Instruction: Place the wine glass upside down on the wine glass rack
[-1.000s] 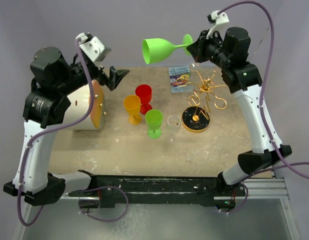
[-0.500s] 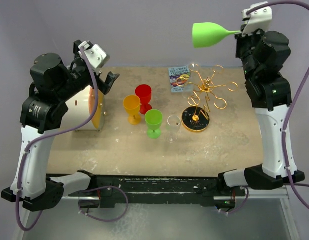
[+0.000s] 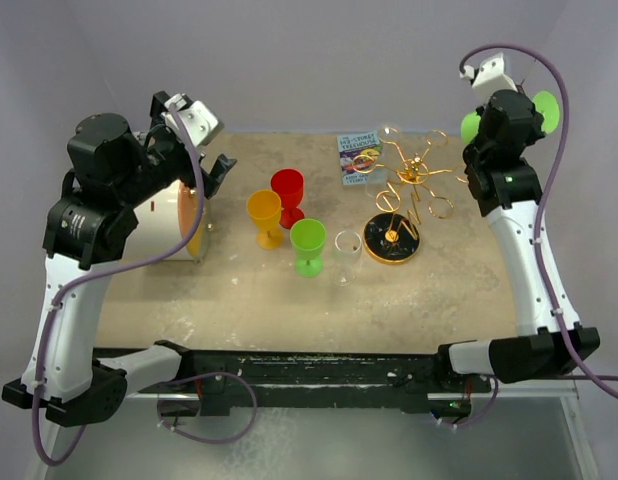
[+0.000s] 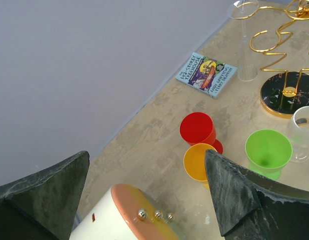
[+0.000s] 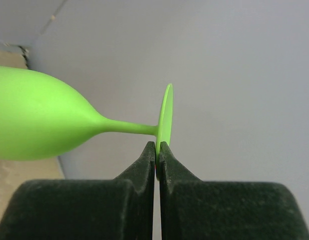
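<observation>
My right gripper [image 5: 158,145] is shut on the edge of the round foot of a lime green wine glass [image 5: 39,122], which lies sideways in the air with its bowl pointing left. In the top view the glass [image 3: 547,110] shows on both sides of the raised right wrist, above and to the right of the wine glass rack [image 3: 414,175]. The rack is gold wire loops on a round black base [image 3: 391,238]; it also shows in the left wrist view [image 4: 288,92]. My left gripper [image 3: 217,165] is open and empty, high over the table's left side.
Red [image 3: 287,188], orange [image 3: 264,212] and green [image 3: 308,242] goblets and a clear glass [image 3: 347,252] stand mid-table. A book [image 3: 359,155] lies at the back. A white cylinder with a peach end [image 3: 174,215] lies at left. A clear glass [image 4: 247,50] stands inverted at the rack's far side.
My right arm has swung the green glass from over the table's back middle to the right and turned it, so the arm now hides most of it. The left arm has barely shifted.
</observation>
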You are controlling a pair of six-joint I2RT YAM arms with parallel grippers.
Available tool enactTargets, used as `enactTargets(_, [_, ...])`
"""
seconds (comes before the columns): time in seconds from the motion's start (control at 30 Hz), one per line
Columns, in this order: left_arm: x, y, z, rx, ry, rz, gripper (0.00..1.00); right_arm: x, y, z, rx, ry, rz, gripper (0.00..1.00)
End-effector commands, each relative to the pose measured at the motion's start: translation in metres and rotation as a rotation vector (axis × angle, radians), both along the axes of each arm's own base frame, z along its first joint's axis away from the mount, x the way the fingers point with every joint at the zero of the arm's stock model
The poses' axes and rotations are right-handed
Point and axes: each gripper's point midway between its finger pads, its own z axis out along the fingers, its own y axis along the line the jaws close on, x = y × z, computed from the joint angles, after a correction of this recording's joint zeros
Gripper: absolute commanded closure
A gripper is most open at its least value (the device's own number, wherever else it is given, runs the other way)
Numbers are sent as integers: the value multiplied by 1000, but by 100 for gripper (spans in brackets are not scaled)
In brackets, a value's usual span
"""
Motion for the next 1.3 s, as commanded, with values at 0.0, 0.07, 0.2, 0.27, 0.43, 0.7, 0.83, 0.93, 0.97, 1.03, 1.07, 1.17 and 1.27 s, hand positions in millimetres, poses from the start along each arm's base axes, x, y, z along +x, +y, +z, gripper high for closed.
enactTargets(0.0, [-8,1,13,-12,-47,-20,1,-24,-24,28,-91,-54,-173,100])
enactTargets(0.07, [-10,1,13,-14,-46,-24,1,-22,-25,20,-120,-14,-195,100])
enactTargets(0.2, [-15,4,16,-19,-56,-24,1,-13,-24,1,-165,70,-180,100])
enactTargets(0.27, [-16,4,17,-21,-59,-26,1,-8,-22,-8,-185,106,-161,100])
enactTargets(0.43, [-20,4,18,-23,-62,-35,1,4,-14,-26,-211,189,-67,100])
enactTargets(0.7, [-23,4,15,-15,-61,-46,1,22,10,-51,-236,300,151,100])
enactTargets(0.83, [-24,5,15,-15,-62,-46,1,29,24,-60,-242,340,232,100])
enactTargets(0.93, [-25,5,16,-14,-64,-49,1,31,31,-65,-257,370,270,100])
enactTargets(0.97, [-26,5,16,-13,-65,-50,1,31,34,-67,-263,384,288,100])
enactTargets(1.03, [-26,5,16,-13,-66,-49,1,31,40,-70,-278,402,331,100])
enactTargets(1.07, [-26,6,16,-13,-66,-50,1,32,44,-71,-291,411,361,100])
enactTargets(1.17, [-26,5,16,-14,-65,-51,1,31,53,-71,-330,420,436,100])
enactTargets(1.27, [-26,5,17,-17,-65,-54,1,31,60,-76,-346,454,491,100])
